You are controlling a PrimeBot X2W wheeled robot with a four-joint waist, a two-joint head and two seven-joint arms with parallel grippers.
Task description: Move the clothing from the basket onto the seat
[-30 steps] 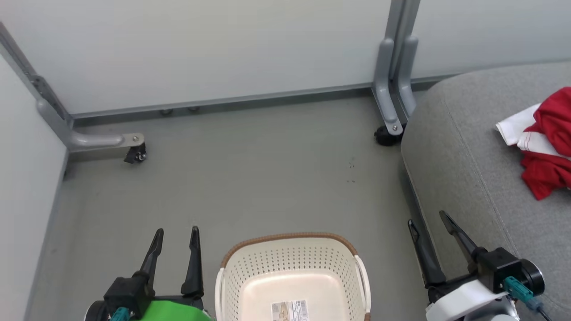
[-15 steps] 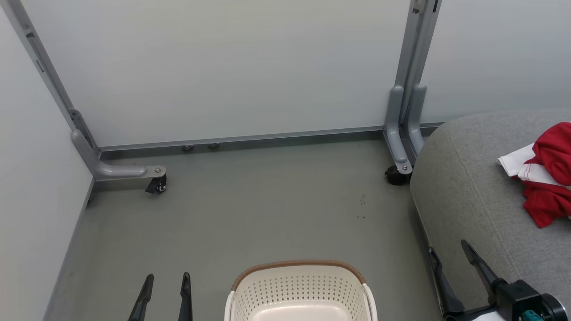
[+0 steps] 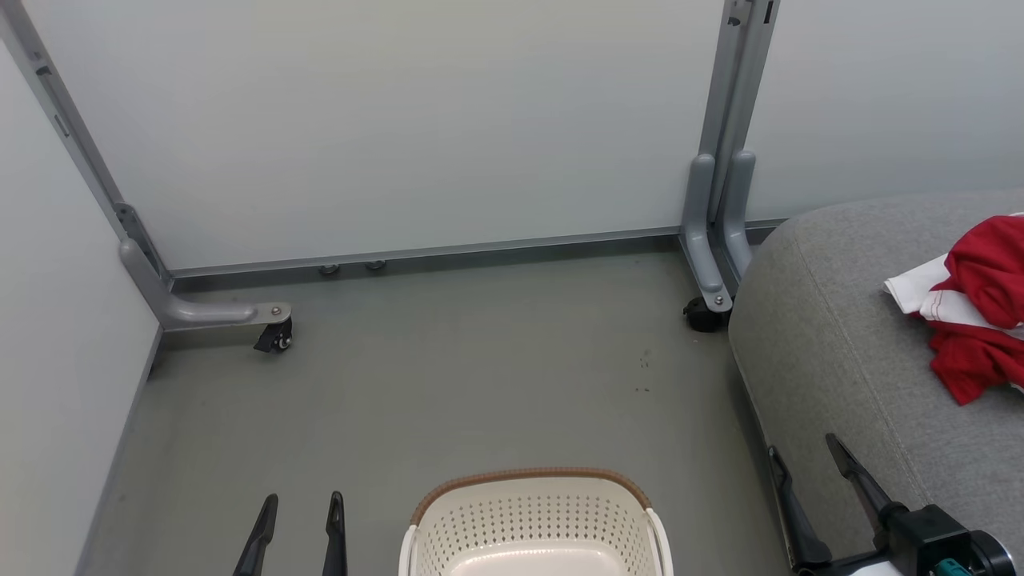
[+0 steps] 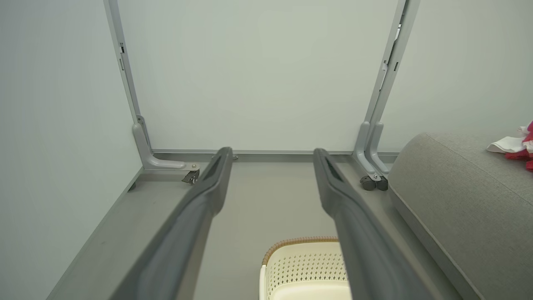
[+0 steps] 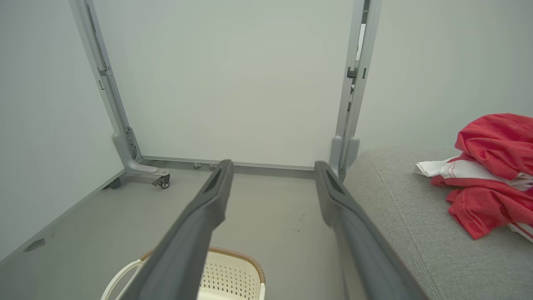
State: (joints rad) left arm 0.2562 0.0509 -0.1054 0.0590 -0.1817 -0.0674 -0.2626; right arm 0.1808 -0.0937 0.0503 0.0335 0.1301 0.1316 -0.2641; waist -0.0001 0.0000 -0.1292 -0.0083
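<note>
Red clothing (image 3: 976, 312) with white trim lies bunched on the grey seat (image 3: 832, 352) at the right; the right wrist view shows the same clothing (image 5: 491, 175) on the seat (image 5: 399, 225). The cream basket (image 3: 532, 520) with a brown rim stands on the floor at bottom centre, and what shows of its inside holds no fabric. My left gripper (image 3: 302, 502) is open, left of the basket. My right gripper (image 3: 804, 446) is open beside the seat's front edge, holding nothing. The left wrist view looks past open fingers (image 4: 216, 179) at the basket (image 4: 306, 266).
Pale partition panels close off the back and left. Their grey legs with castors stand on the floor at left (image 3: 272, 336) and by the seat's corner (image 3: 704, 308). Grey floor (image 3: 448, 376) stretches between basket and panels.
The head camera tilted up over the last second, so basket and grippers slid down the picture. Since half a second ago, almost nothing differs; both grippers stay open.
</note>
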